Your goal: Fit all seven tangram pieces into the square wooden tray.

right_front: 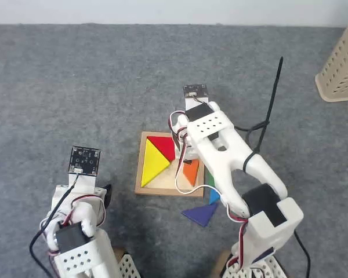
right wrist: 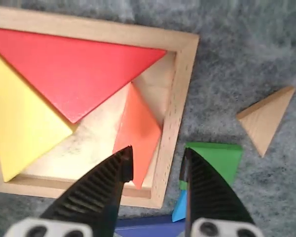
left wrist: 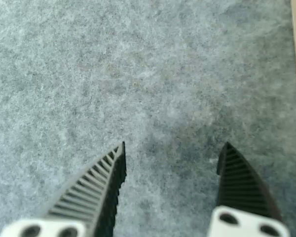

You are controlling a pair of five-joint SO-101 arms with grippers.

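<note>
Tray (right_front: pixel 140 174) is mid-table with red (right_front: pixel 162 146), yellow (right_front: pixel 153 163) and orange (right_front: pixel 191 171) inside. Anything around it?

Reply: green (right_front: pixel 210 180), light blue (right_front: pixel 214 197) and purple (right_front: pixel 203 213) lie just off the corner by the right arm's base. A wood triangle (right wrist: pixel 266 118) is near green, and a basket (right_front: pixel 341 63) sits far back. Right arm hangs over the tray's right side and hides part of it.

OP: hands?

Reply: right hand (right wrist: pixel 155 158) is slightly parted over orange and the rim, gripping nothing. Left hand (left wrist: pixel 172 153) is spread wide over bare table, well apart, empty.
</note>
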